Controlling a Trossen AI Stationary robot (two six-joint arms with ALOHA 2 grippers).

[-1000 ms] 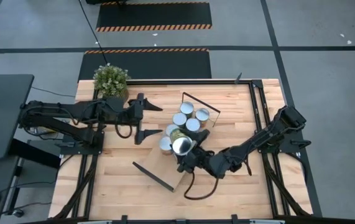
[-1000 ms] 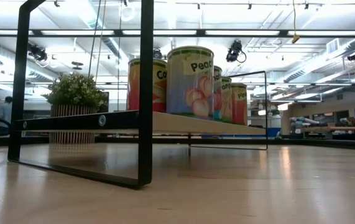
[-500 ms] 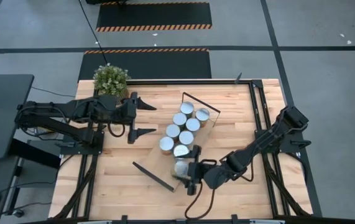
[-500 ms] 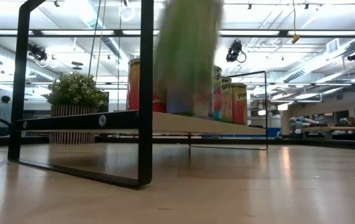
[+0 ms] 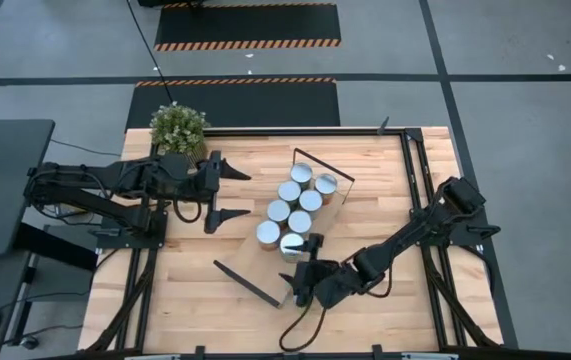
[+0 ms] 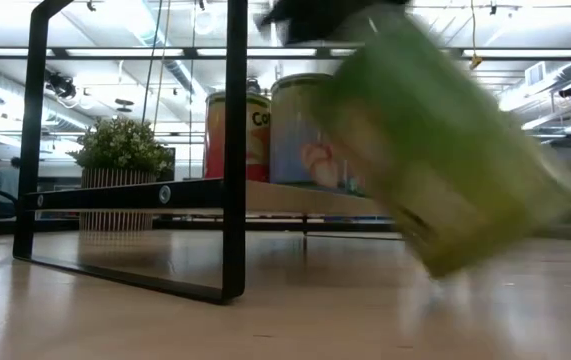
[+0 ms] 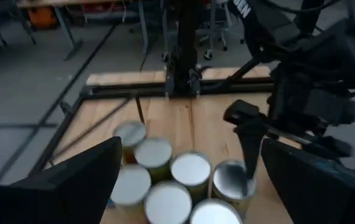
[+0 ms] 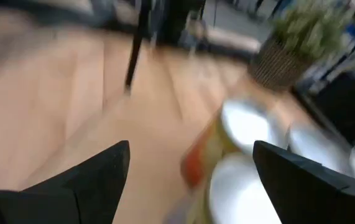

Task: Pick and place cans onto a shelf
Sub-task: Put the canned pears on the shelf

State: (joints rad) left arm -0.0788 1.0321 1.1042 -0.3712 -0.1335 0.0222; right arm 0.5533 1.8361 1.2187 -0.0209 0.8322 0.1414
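Observation:
The shelf (image 5: 255, 262) lies slantwise mid-table, with several silver-topped cans (image 5: 288, 191) standing upright on it. They also show in the low view (image 6: 300, 130). My right gripper (image 5: 300, 282) is at the shelf's near end, level, with its fingers apart. Only table and the cans beyond show between them in its wrist view (image 8: 191, 146). A green-sided can (image 6: 445, 150) is blurred and tilted just under a dark gripper part, low beside the shelf's black frame (image 6: 235, 150). My left gripper (image 5: 237, 192) is open and empty, left of the shelf. My right gripper is right above the tilted green can's upper end (image 6: 365, 40), but the blur hides whether it touches the can. The can leans with its top toward the shelf and its lower end close to the tabletop.
A potted plant (image 5: 178, 128) stands at the table's far left corner. A black rail (image 5: 415, 180) runs along the right side. Bare planks lie near and right of the shelf.
My right gripper has gone from above the cans toward the table's near edge, to the shelf's near end, and down. The green can went with it, from upright over the shelf to tilted and low beside it. My left gripper has drawn back slightly toward the left edge.

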